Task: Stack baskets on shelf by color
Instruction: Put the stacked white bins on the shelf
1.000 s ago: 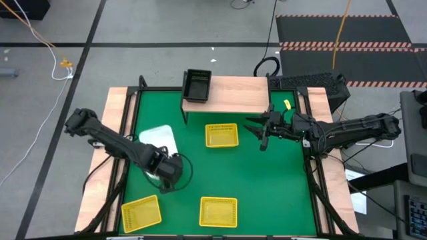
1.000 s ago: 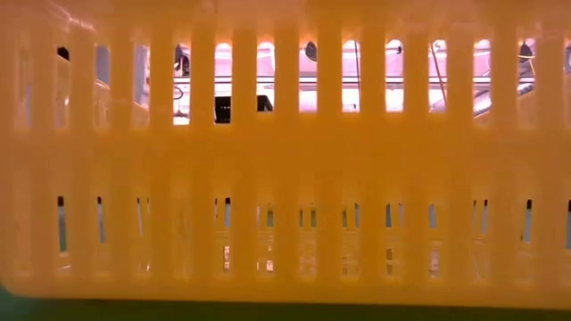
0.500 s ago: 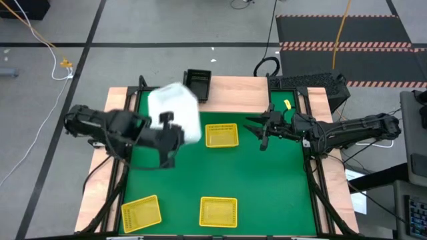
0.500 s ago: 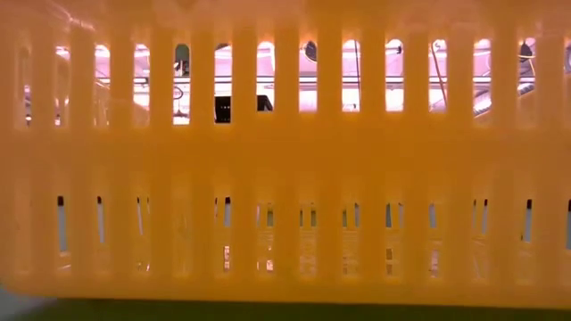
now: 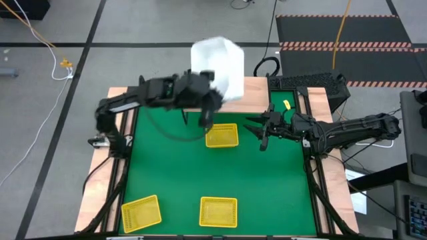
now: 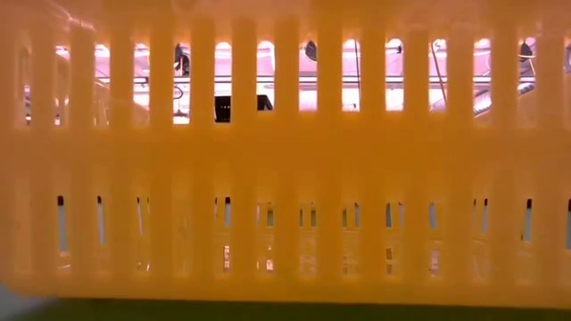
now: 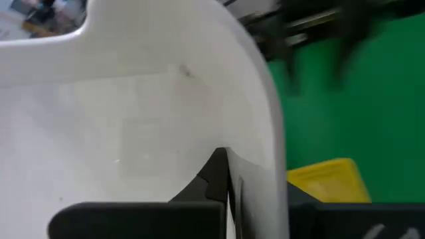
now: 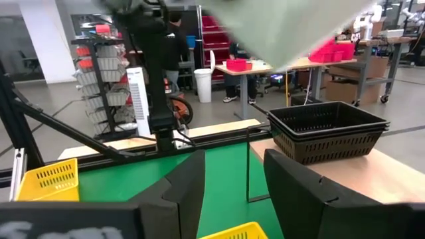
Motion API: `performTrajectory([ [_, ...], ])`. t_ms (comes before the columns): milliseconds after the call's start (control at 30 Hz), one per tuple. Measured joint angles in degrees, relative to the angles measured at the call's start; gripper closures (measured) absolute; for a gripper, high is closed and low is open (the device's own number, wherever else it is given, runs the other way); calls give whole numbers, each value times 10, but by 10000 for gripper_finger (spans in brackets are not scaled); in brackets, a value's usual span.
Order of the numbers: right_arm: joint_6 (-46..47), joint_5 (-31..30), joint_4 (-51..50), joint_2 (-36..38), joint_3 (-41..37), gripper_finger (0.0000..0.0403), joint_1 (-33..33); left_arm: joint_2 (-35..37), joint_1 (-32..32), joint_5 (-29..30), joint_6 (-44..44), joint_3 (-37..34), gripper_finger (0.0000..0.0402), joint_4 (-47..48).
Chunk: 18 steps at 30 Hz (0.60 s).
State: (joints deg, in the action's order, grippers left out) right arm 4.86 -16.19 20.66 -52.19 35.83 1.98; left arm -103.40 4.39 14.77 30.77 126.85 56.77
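lifted and swung over, the left gripper (image 5: 205,100) now grips a white basket (image 5: 218,60) above the shelf (image 5: 250,95) (black baskets (image 8: 329,129) below); right gripper (image 5: 261,130) open

A yellow basket (image 6: 285,160) fills the low view, hiding the table and both arms. The white basket (image 5: 217,61) is motion-blurred in the high view and covers part of the shelf (image 5: 257,97). In the left wrist view, its wall is between the left gripper's fingers.
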Motion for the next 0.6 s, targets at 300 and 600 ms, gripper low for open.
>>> performTrajectory([
  [300,-34,-4,-4,14,0,255,0,-128,124,-142,40,74,389,8],
  [600,-42,-34,-19,83,-28,255,0,-174,155,-180,36,75,389,68],
])
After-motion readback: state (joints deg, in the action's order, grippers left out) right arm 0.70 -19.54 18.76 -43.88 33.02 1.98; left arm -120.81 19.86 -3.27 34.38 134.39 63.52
